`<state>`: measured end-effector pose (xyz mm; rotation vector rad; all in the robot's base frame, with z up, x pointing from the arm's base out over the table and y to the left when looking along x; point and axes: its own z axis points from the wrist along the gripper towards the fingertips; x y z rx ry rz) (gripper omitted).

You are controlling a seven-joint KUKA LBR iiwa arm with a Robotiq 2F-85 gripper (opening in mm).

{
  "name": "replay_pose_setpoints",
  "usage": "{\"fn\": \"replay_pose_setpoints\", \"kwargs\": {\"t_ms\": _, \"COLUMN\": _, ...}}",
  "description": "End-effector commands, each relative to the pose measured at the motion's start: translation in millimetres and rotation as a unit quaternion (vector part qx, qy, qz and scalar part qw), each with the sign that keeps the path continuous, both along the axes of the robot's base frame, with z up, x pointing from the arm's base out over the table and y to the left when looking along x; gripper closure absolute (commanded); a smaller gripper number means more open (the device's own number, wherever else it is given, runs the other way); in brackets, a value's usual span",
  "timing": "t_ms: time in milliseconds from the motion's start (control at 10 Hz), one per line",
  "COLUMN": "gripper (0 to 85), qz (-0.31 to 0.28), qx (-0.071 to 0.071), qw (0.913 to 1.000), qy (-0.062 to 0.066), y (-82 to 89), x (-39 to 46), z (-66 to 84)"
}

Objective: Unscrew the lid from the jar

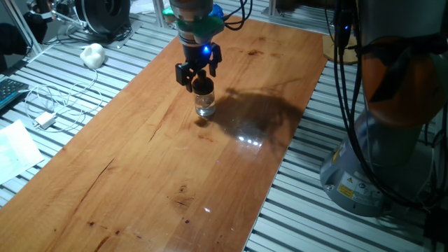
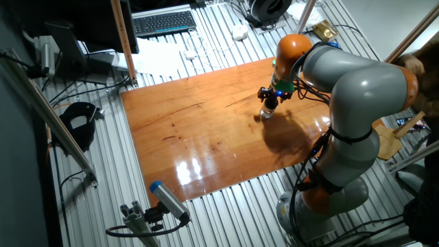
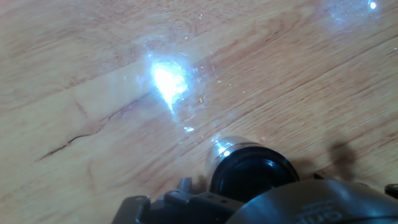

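The jar (image 1: 206,106) is small, clear glass, and stands upright on the wooden table (image 1: 140,175), a little back from its middle. The black lid (image 1: 202,86) sits on top of it. My gripper (image 1: 199,78) hangs straight down over the lid, with one dark finger (image 1: 185,77) on each side of it. The fingers do not press on the lid. The other fixed view has the gripper (image 2: 270,98) above the jar (image 2: 267,113). In the hand view the lid (image 3: 252,175) fills the lower middle, with the glass (image 3: 219,150) at its edge and the hand's body covering its near side.
The arm's grey and orange base (image 1: 392,112) stands off the table's right side. A white rag (image 1: 92,54) and a white cable with a plug (image 1: 46,120) lie on the slatted surface to the left. A keyboard (image 2: 163,22) lies beyond the left edge.
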<state>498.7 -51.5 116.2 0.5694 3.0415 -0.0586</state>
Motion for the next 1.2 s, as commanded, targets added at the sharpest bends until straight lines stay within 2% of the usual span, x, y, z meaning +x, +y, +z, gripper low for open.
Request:
{"fn": "replay_pose_setpoints", "kwargs": {"t_ms": 0, "gripper": 0.0, "qz": -0.002, "qx": -0.001, "qw": 1.0000, "qy": 0.000, "y": 0.1, "x": -0.4, "z": -0.6}}
{"fn": "replay_pose_setpoints", "kwargs": {"t_ms": 300, "gripper": 0.0, "qz": -0.004, "qx": 0.000, "qw": 1.0000, "qy": 0.001, "y": 0.0, "x": -0.8, "z": -0.9}}
{"fn": "replay_pose_setpoints", "kwargs": {"t_ms": 600, "gripper": 0.0, "qz": -0.007, "qx": 0.006, "qw": 0.9999, "qy": 0.007, "y": -0.2, "x": -0.7, "z": -1.2}}
{"fn": "replay_pose_setpoints", "kwargs": {"t_ms": 700, "gripper": 17.0, "qz": -0.015, "qx": 0.010, "qw": 0.9998, "qy": 0.008, "y": -0.1, "x": -0.8, "z": -1.2}}
{"fn": "replay_pose_setpoints", "kwargs": {"t_ms": 800, "gripper": 17.0, "qz": -0.021, "qx": 0.008, "qw": 0.9997, "qy": 0.008, "y": -0.1, "x": -0.8, "z": -1.2}}
{"fn": "replay_pose_setpoints", "kwargs": {"t_ms": 1000, "gripper": 17.0, "qz": -0.068, "qx": 0.009, "qw": 0.9975, "qy": 0.017, "y": -0.1, "x": -0.8, "z": -1.2}}
{"fn": "replay_pose_setpoints", "kwargs": {"t_ms": 1100, "gripper": 17.0, "qz": -0.073, "qx": 0.007, "qw": 0.9971, "qy": 0.018, "y": -0.1, "x": -0.8, "z": -1.1}}
